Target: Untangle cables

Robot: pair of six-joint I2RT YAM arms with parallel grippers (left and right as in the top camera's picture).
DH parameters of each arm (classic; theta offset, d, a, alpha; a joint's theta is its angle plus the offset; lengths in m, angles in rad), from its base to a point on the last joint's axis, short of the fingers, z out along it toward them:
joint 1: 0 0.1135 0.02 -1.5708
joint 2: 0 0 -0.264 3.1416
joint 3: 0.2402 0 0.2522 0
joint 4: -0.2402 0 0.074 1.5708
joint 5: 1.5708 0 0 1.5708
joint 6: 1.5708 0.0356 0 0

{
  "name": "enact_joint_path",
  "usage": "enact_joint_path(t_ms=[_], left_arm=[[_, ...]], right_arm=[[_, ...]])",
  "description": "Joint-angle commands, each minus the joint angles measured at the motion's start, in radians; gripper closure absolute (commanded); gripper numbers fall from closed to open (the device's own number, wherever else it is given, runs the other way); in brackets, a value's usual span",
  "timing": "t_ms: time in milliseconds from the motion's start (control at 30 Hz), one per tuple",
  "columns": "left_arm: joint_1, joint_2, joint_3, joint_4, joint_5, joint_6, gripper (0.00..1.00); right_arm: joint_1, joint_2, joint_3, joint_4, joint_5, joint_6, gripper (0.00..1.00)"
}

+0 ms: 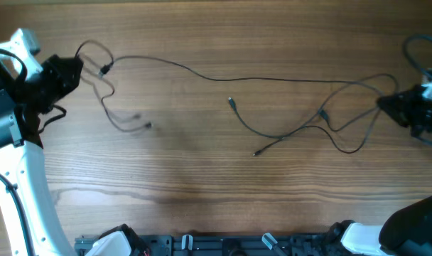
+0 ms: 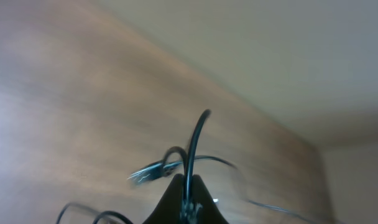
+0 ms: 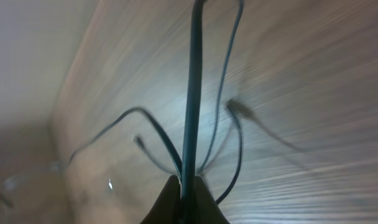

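Thin black cables (image 1: 273, 80) stretch across the wooden table (image 1: 202, 178) from left to right, with loops at both ends. A plug end (image 1: 231, 102) lies near the middle and another (image 1: 257, 152) below it. My left gripper (image 1: 79, 65) at the far left is shut on a cable (image 2: 195, 140) that rises between its fingers (image 2: 189, 186); a silvery plug (image 2: 148, 173) hangs just beyond. My right gripper (image 1: 381, 104) at the far right is shut on a cable (image 3: 194, 93), clamped between its fingers (image 3: 186, 183), with other cable strands (image 3: 229, 74) looping beside it.
A loose cable end (image 1: 146, 126) lies left of centre below the left loop. Thicker robot cabling (image 1: 415, 50) curls at the far right edge. Arm bases (image 1: 223, 245) line the table's front edge. A pale wall (image 2: 270, 50) lies beyond the table's far edge.
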State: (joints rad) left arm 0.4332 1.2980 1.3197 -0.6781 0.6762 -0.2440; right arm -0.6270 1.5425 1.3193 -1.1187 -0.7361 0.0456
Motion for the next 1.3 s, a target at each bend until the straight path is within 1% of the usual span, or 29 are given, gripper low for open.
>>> enact_joint_path(t_ms=[0, 33, 133, 167, 200, 233, 267, 367, 433, 467, 500, 533, 567, 600, 667, 700, 800, 833, 933, 1000, 1067, 1133, 1167, 1267], left_arm=[[-0.004, -0.011, 0.010, 0.117, 0.433, 0.099, 0.96], [-0.003, -0.011, 0.010, 0.153, 0.496, 0.096, 0.96], [0.000, -0.013, 0.010, 0.245, 0.579, 0.001, 0.96], [-0.001, -0.015, 0.010, 0.271, 0.613, -0.028, 0.96], [-0.001, -0.018, 0.010, 0.298, 0.653, -0.056, 0.96], [-0.005, -0.021, 0.010, 0.319, 0.686, -0.084, 0.96], [-0.015, -0.024, 0.010, 0.330, 0.698, -0.111, 0.96], [-0.072, -0.040, 0.009, 0.320, 0.708, -0.112, 0.96], [-0.124, -0.053, 0.010, 0.320, 0.697, -0.112, 0.96], [-0.150, -0.061, 0.009, 0.319, 0.679, -0.113, 0.96], [-0.174, -0.069, 0.010, 0.314, 0.657, -0.113, 0.96], [-0.192, -0.075, 0.010, 0.303, 0.632, -0.113, 0.96], [-0.208, -0.082, 0.009, 0.285, 0.602, -0.113, 0.96], [-0.221, -0.086, 0.009, 0.257, 0.564, -0.113, 0.96], [-0.241, -0.092, 0.009, 0.195, 0.497, -0.112, 0.96], [-0.253, -0.093, 0.009, 0.156, 0.459, -0.105, 0.96], [-0.282, -0.096, 0.009, 0.076, 0.396, -0.104, 0.96], [-0.298, -0.096, 0.009, 0.043, 0.380, -0.104, 0.96], [-0.335, -0.096, 0.009, 0.013, 0.379, -0.110, 0.96], [-0.348, -0.096, 0.009, 0.007, 0.380, -0.143, 0.96], [-0.348, -0.097, 0.010, 0.007, 0.381, -0.187, 0.96], [-0.348, -0.105, 0.010, 0.007, 0.381, -0.206, 0.96], [-0.348, -0.115, 0.010, 0.008, 0.381, -0.214, 0.96], [-0.348, -0.145, 0.010, 0.007, 0.381, -0.215, 0.96]], right_arm=[[0.119, -0.023, 0.010, -0.013, -0.060, -0.106, 0.96], [0.148, -0.023, 0.010, -0.014, -0.014, -0.089, 0.96], [0.219, -0.022, 0.010, 0.005, 0.296, 0.148, 0.96], [0.233, -0.022, 0.010, 0.013, 0.325, 0.166, 0.96], [0.243, -0.022, 0.010, 0.021, 0.314, 0.154, 0.96], [0.257, -0.022, 0.010, 0.030, 0.264, 0.105, 0.96], [0.273, -0.022, 0.010, 0.034, 0.181, 0.025, 0.96], [0.345, -0.022, 0.010, 0.028, -0.053, -0.158, 0.95], [0.418, -0.022, 0.010, 0.016, -0.109, -0.218, 0.95], [0.465, -0.022, 0.010, 0.010, -0.106, -0.235, 0.94], [0.513, -0.022, 0.010, 0.006, -0.096, -0.249, 0.87], [0.562, -0.023, 0.010, 0.003, -0.095, -0.262, 0.72], [0.608, -0.023, 0.010, 0.002, -0.097, -0.283, 0.40], [0.652, -0.024, 0.010, 0.005, -0.097, -0.297, 0.28], [0.738, -0.031, 0.016, 0.030, -0.093, -0.307, 0.13], [0.768, -0.033, 0.026, 0.045, -0.094, -0.302, 0.09], [0.826, -0.041, 0.064, 0.119, -0.098, -0.239, 0.02], [0.847, -0.044, 0.075, 0.166, -0.102, -0.215, 0.00], [0.919, -0.046, 0.078, 0.314, -0.137, -0.211, 0.00], [0.975, -0.043, 0.077, 0.412, -0.132, -0.209, 0.00], [1.025, -0.043, 0.077, 0.516, -0.090, -0.190, 0.00], [1.059, -0.040, 0.077, 0.588, 0.000, -0.149, 0.00], [1.077, -0.032, 0.077, 0.626, 0.052, -0.151, 0.00], [1.089, -0.005, 0.077, 0.690, 0.123, -0.172, 0.00]])
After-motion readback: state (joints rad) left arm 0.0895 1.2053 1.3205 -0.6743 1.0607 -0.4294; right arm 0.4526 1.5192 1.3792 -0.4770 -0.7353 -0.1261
